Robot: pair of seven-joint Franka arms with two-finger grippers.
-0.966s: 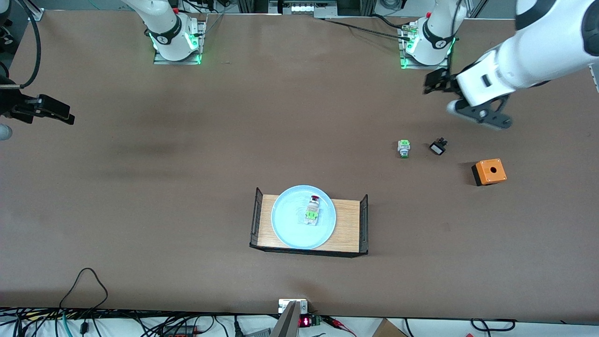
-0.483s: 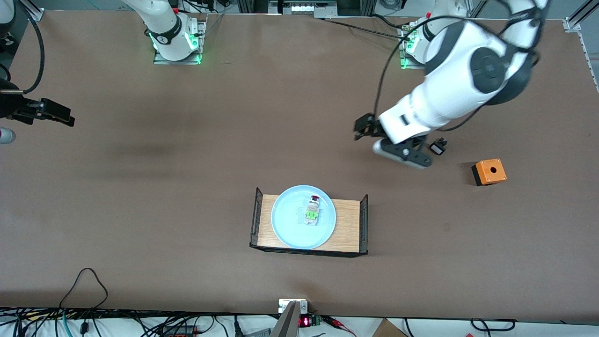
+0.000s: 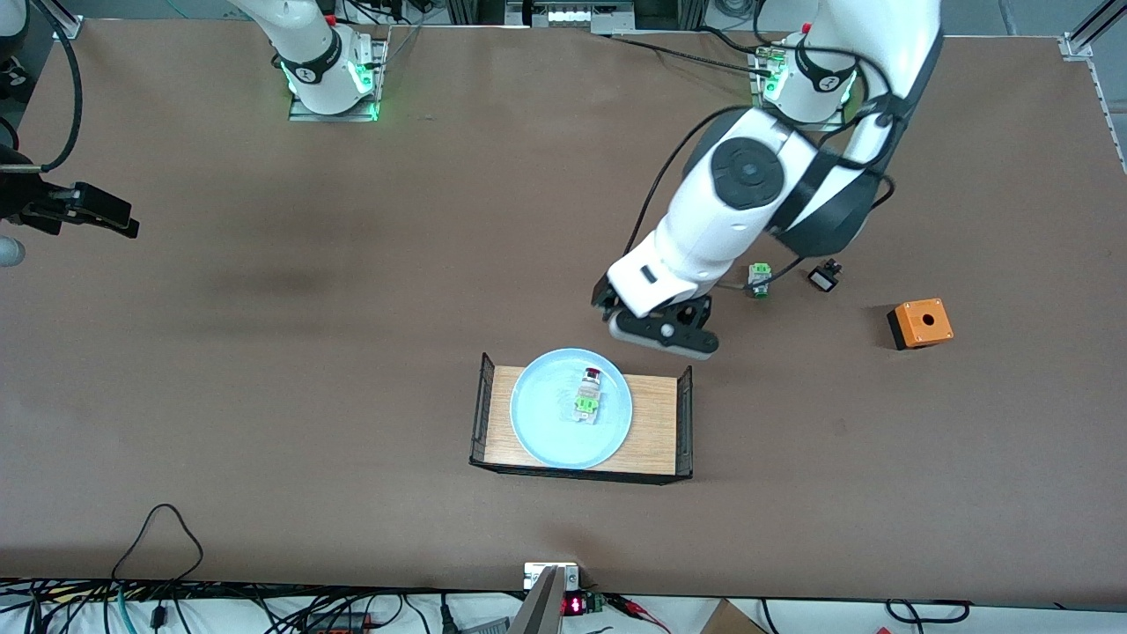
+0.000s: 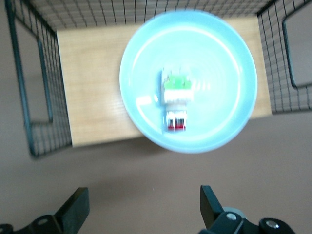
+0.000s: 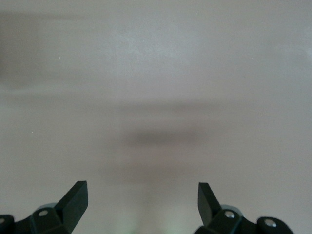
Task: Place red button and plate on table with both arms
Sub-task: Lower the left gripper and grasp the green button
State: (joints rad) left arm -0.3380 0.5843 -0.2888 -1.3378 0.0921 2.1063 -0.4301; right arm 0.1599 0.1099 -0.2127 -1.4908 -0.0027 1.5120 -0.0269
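- Front view: The left arm has swung in from its own end of the table over the past second, and its left gripper (image 3: 656, 328) now hangs over the table (image 3: 264, 396) just beside the tray's (image 3: 656, 423) edge farther from the camera, its fingers spread and holding nothing. The plate (image 3: 537, 423) sits on the light-wood tray with the red button (image 3: 589, 394) lying on it. The right gripper (image 3: 106, 211) waits, released and empty, over the right arm's end of the table, barely shifted from a second ago. A green-capped switch (image 3: 759, 278), a black switch (image 3: 823, 278) and an orange box (image 3: 920, 323) lie toward the left arm's end, untouched.
- Left wrist view: Both fingertips (image 4: 73, 209) frame bare tabletop, with the plate (image 4: 141, 73) and the red button (image 4: 176, 105) lying ahead between the tray's black mesh ends (image 4: 29, 87). The sweep appears to put the button within one short reach; neither object has yet left the tray.
- Right wrist view: The parted fingertips (image 5: 75, 200) of the right gripper show only brown tabletop (image 5: 156, 73), suggesting the plate's lift has not begun.
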